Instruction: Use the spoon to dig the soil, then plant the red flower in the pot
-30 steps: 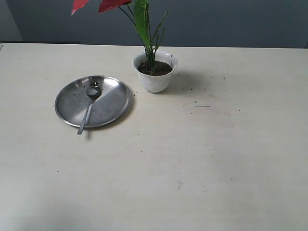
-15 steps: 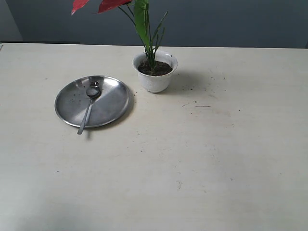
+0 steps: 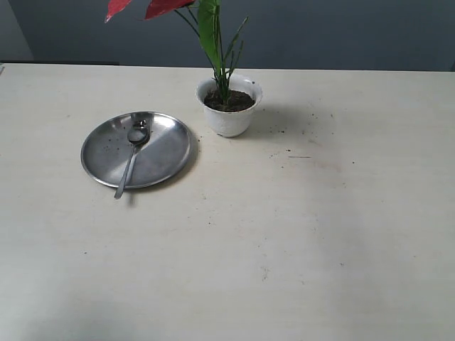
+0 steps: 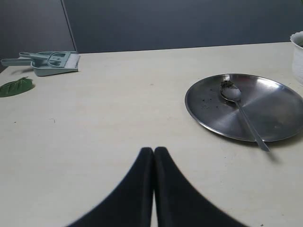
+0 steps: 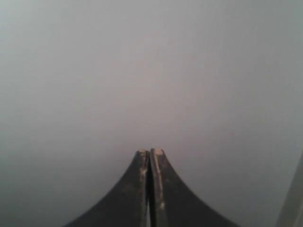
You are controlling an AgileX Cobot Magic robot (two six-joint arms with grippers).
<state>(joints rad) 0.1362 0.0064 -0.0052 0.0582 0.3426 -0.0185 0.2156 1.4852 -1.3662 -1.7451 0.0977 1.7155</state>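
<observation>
Table (image 3: 320,234): your pale work surface, with dark crumbs scattered near the pot.
Red flower (image 3: 210,28): upright, with its stem in the soil.
Plate (image 3: 167,153): you will find it just left of the pot.
Pot (image 3: 229,121): far middle of the table.
Spoon (image 3: 130,160): on the plate, with its handle over the near rim.
Soil (image 3: 231,101): inside the pot.
Left gripper (image 4: 154,150): your jaws are clenched and empty.
Right gripper (image 5: 149,152): clenched and empty.

I've got a round flat steel plate (image 3: 169,150) on the pale cream table (image 3: 298,249), left half of the exterior view. Left wrist cam: pale green plastic dustpan with brush (image 4: 51,63) at the table edge by the wall, loose dark green leaf (image 4: 16,87) near it. Dark grey-blue wall (image 3: 341,32) behind.
</observation>
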